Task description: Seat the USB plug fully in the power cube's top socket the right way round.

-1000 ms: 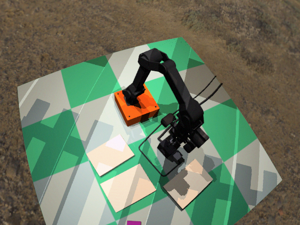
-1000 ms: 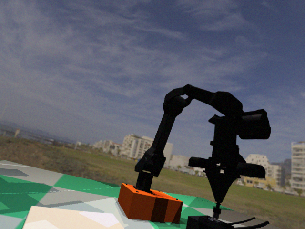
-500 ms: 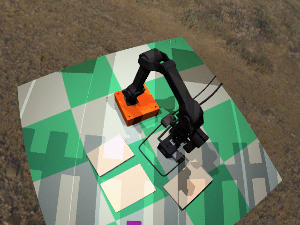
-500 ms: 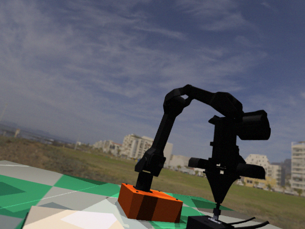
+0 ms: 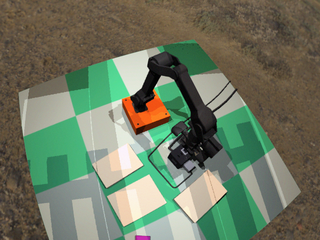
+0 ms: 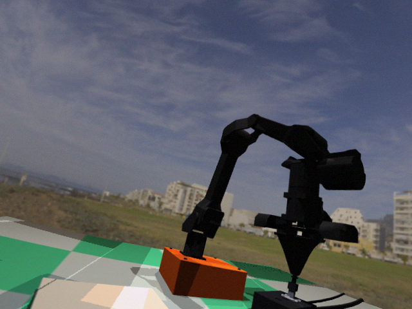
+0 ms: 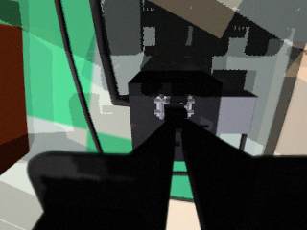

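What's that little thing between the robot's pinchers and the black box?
The USB plug. The gripper is shut on it, and it stands upright above the power cube's socket, clearest in the exterior view.

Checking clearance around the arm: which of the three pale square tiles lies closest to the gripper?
The right-hand tile, below the power cube; the gripper hangs almost over its upper corner.

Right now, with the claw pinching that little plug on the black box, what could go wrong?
The gripper is shut on the USB plug, which stands over the power cube. Pushing down misaligned could jam it again. The cube looks small and its cables trail off the table, so a sideways tug might drag it along.
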{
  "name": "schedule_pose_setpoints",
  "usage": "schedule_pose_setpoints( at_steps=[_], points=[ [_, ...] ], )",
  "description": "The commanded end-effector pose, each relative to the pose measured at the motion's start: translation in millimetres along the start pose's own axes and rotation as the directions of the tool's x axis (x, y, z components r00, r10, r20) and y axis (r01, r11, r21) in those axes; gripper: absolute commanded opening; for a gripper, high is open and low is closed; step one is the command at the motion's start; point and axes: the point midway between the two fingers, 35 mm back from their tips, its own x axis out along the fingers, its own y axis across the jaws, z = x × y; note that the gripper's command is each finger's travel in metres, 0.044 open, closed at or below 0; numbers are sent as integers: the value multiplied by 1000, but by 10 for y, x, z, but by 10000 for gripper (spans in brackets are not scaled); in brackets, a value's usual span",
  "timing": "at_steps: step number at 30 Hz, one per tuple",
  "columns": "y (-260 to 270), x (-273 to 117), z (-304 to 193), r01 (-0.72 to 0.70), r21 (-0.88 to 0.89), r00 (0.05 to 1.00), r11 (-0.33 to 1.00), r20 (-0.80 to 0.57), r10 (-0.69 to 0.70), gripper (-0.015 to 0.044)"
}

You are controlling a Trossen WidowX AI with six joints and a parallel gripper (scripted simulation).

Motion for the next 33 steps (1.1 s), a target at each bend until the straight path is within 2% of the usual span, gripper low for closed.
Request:
schedule_pose_setpoints(
  at_steps=[1, 33],
  points=[
    [-1, 7, 8, 1, -5, 1000, 1000, 5, -1, 0],
    [-1, 45, 6, 1, -5, 1000, 1000, 5, -1, 0]
  ],
)
